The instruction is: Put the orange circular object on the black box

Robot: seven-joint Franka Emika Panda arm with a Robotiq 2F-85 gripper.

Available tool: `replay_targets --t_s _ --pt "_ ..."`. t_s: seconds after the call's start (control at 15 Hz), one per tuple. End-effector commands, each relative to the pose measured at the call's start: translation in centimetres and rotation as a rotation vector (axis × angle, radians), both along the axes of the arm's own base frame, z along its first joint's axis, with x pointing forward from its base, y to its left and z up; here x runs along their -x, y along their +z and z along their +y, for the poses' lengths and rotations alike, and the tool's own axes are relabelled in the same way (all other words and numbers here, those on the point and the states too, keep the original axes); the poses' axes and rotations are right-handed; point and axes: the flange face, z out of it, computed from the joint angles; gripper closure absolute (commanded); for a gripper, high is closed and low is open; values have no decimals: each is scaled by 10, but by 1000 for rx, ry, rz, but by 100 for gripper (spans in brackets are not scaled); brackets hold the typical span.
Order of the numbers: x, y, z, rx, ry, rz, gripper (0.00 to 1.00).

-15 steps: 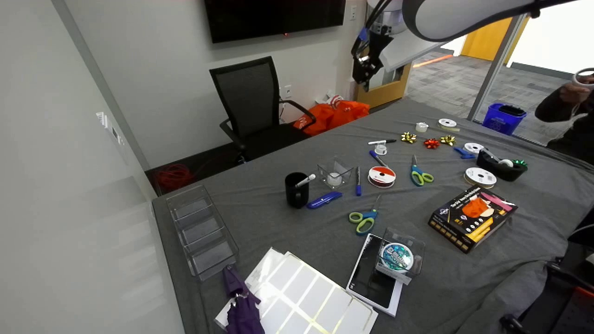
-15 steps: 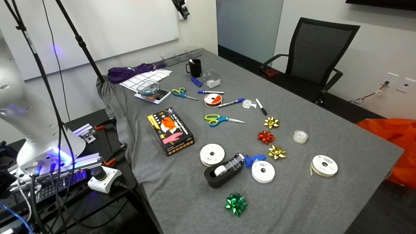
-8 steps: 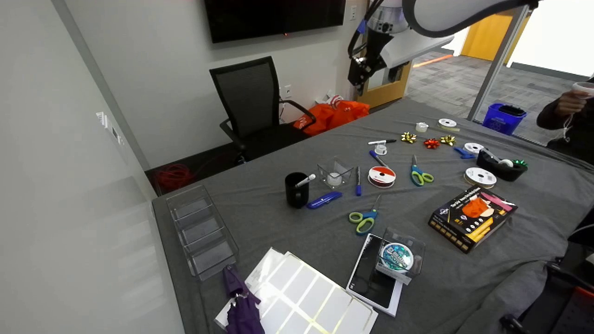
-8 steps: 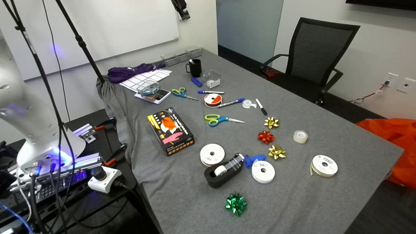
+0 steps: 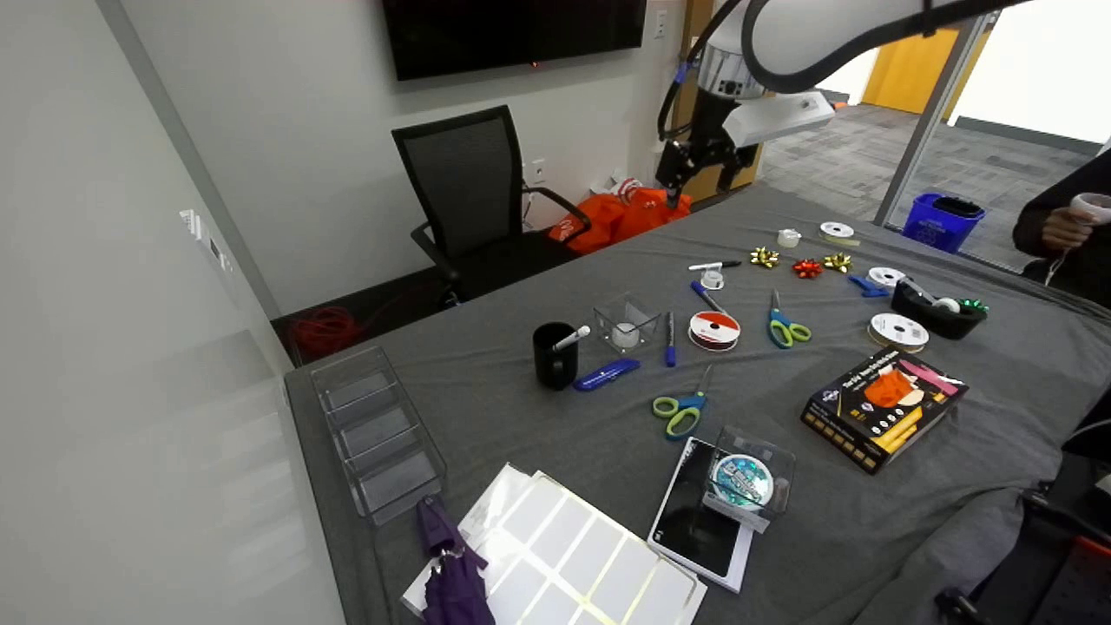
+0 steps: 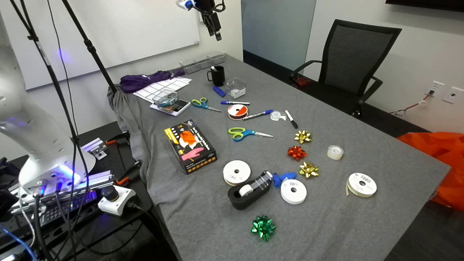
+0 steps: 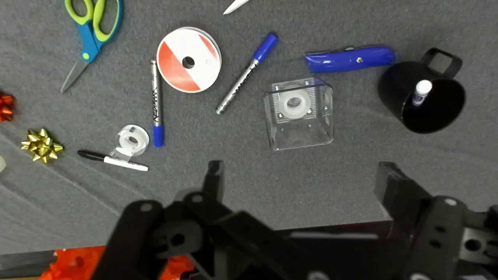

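The orange circular object is a white and orange-red spool (image 5: pixel 714 328), lying flat on the grey cloth; it also shows in the other views (image 6: pixel 237 111) (image 7: pixel 204 64). The black box (image 5: pixel 884 408) with orange, pink and yellow print lies flat; it also shows in an exterior view (image 6: pixel 190 146) and is out of the wrist view. Its top carries nothing. My gripper (image 7: pixel 302 165) is open with its fingers wide apart and nothing between them. It hangs high above the table's chair-side edge, away from the spool, and shows in both exterior views (image 5: pixel 699 195) (image 6: pixel 214 32).
Markers (image 7: pixel 241 79), scissors (image 6: pixel 246 133) and a small tape roll (image 7: pixel 133 140) lie around the spool. A clear open box (image 7: pixel 301 134), a blue cutter (image 7: pixel 350 60) and a black mug (image 7: pixel 397 93) stand near it. A tape dispenser (image 6: pixel 250 192) and white spools (image 6: pixel 236 172) lie beyond the black box.
My gripper has come down and tilted to point more downward, showing more fully in both exterior views. The things on the table have not moved. A person's hand at the side has shifted.
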Motion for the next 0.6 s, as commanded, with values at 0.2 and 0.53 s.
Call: replay_targets --t_s 0.2,0.53 --pt "-11 -72 -39 -98 -54 -16 0" --pt "-12 -118 -72 -138 -202 44 0"
